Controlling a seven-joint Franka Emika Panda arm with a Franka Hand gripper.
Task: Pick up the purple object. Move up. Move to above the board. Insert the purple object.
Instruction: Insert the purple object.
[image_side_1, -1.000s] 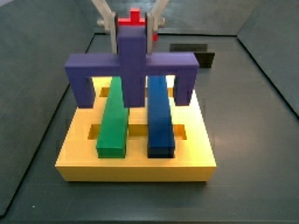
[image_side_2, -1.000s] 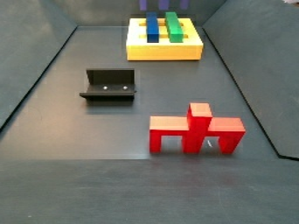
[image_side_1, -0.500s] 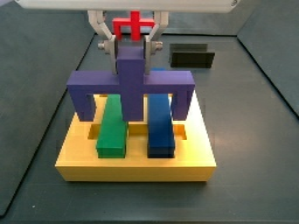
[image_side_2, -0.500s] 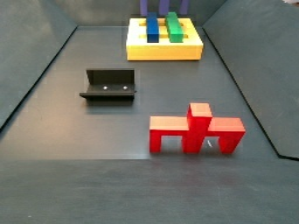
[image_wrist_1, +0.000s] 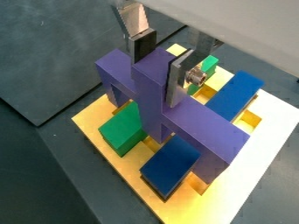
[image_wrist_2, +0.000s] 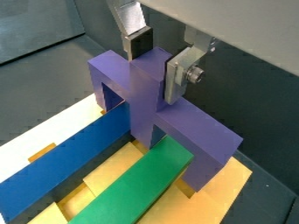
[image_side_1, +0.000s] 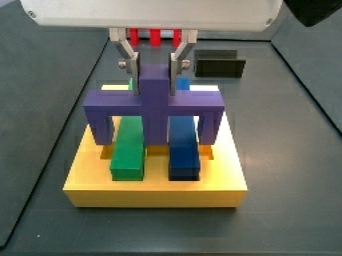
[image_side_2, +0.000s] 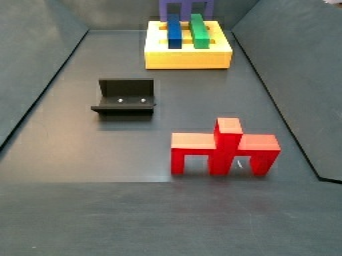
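Observation:
My gripper (image_side_1: 156, 66) is shut on the central post of the purple object (image_side_1: 155, 104). It holds the object upright over the far part of the yellow board (image_side_1: 155, 186). The purple bridge spans the green bar (image_side_1: 127, 150) and the blue bar (image_side_1: 185, 150), one leg outside each bar, low at the board's top. Both wrist views show the gripper (image_wrist_1: 160, 63) (image_wrist_2: 158, 59) with its pads flat against the purple post (image_wrist_1: 176, 114) (image_wrist_2: 149, 87). In a side view only the lower part of the purple object (image_side_2: 178, 8) shows behind the board (image_side_2: 187, 57); the gripper is out of that view.
The red upright piece (image_side_2: 223, 150) stands on the floor away from the board. The dark fixture (image_side_2: 124, 97) stands between them and also shows behind the board (image_side_1: 221, 64). Grey walls ring the floor.
My gripper has come down with the purple object; its bridge and legs now sit lower, close over the two bars. The red piece and the fixture have not moved.

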